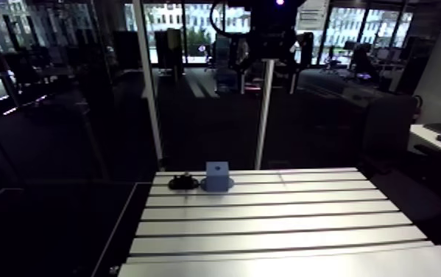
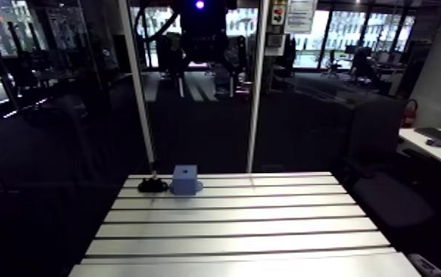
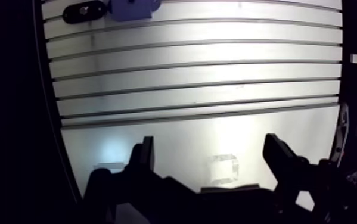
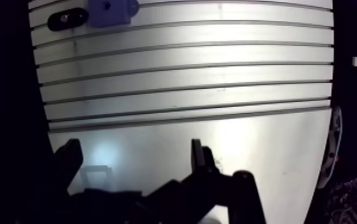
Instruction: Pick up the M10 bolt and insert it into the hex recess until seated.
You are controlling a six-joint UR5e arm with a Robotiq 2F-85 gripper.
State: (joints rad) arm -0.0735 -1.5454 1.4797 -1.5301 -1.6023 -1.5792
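The black two-fingered claw [image 3: 210, 149] hangs spread wide and empty above the near end of the slotted aluminium desk [image 3: 216, 77]. Well apart from it, at the far edge, the small M10 bolt [image 3: 84, 10] stands in a black holder just beside the blue cube-shaped block [image 3: 134, 7]. With the two so close, a descending finger could clip the block. A glancing touch might also tilt the bolt in its holder.

Seen from its wrist camera, the robot's two-fingered gripper [image 3: 210, 149]: matte black fingers [image 3: 146, 156] with flat, squared tips on angular jointed links, rising from a dark, blocky base. In the arm view the wrist [image 1: 271, 26] is a dark housing bearing one small violet light [image 1: 280, 2]
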